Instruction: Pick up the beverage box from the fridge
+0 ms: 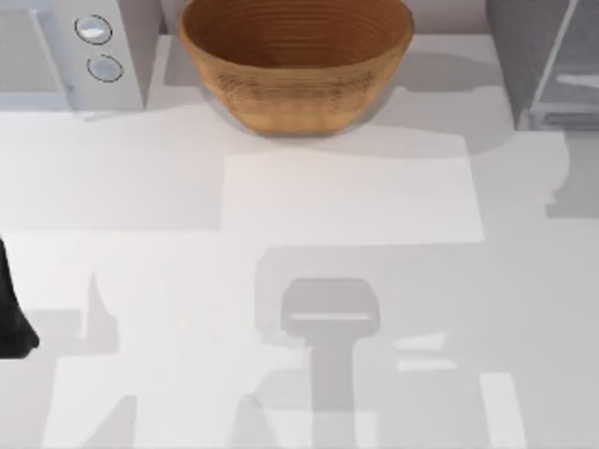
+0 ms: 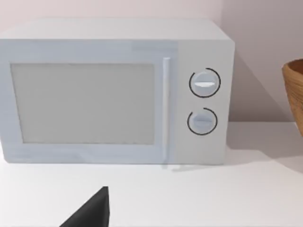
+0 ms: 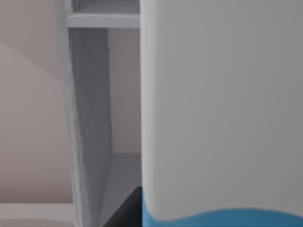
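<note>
The beverage box point(image 3: 220, 109) looms very close in the right wrist view, a broad white face with a sky-blue band along one edge. It stands in front of the fridge's grey inner wall point(image 3: 90, 132) and a shelf point(image 3: 102, 20). A dark part of my right gripper point(image 3: 125, 210) shows right beside the box's edge. In the top view the fridge point(image 1: 524, 65) stands at the table's back right, with its pale glassy panel point(image 1: 573, 70) angled outward. My left arm point(image 1: 13, 313) is parked at the table's left edge, and a dark tip of its gripper point(image 2: 90, 213) shows over the tabletop.
A brown ribbed bowl point(image 1: 296, 58) sits at the back middle of the table. A light appliance with two round knobs point(image 1: 70, 51) stands at the back left and faces the left wrist camera point(image 2: 113, 94). The white tabletop point(image 1: 309, 215) stretches across the front.
</note>
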